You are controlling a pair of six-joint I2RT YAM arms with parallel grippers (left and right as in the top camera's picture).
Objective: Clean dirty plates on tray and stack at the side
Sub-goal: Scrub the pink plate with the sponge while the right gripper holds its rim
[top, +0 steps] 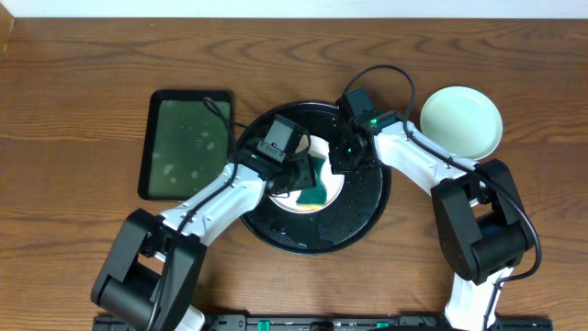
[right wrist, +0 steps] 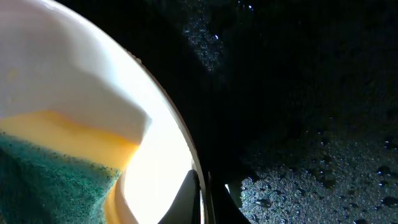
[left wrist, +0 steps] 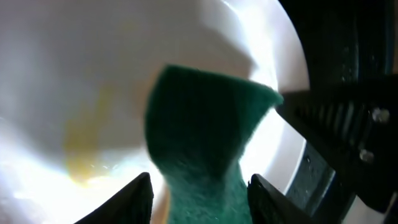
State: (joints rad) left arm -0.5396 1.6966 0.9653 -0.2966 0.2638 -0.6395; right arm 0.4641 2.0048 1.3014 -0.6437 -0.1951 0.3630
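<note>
A white plate point(top: 323, 195) lies on the round black tray point(top: 358, 216). My left gripper point(top: 307, 180) is part open around a green and yellow sponge point(top: 315, 187) and presses it onto the plate. In the left wrist view the sponge point(left wrist: 202, 143) sits between my fingers point(left wrist: 200, 196) over the white plate point(left wrist: 74, 81), which has a yellow smear point(left wrist: 84, 149). My right gripper point(top: 338, 158) is shut on the white plate's rim point(right wrist: 186, 146), one finger each side point(right wrist: 202, 199). A pale mint plate point(top: 461, 121) lies on the table at the right. The third plate is out of view.
A dark green rectangular tray point(top: 186, 142) lies left of the black tray. The black tray's floor point(right wrist: 323, 124) is wet with droplets. The two arms meet over the black tray's middle.
</note>
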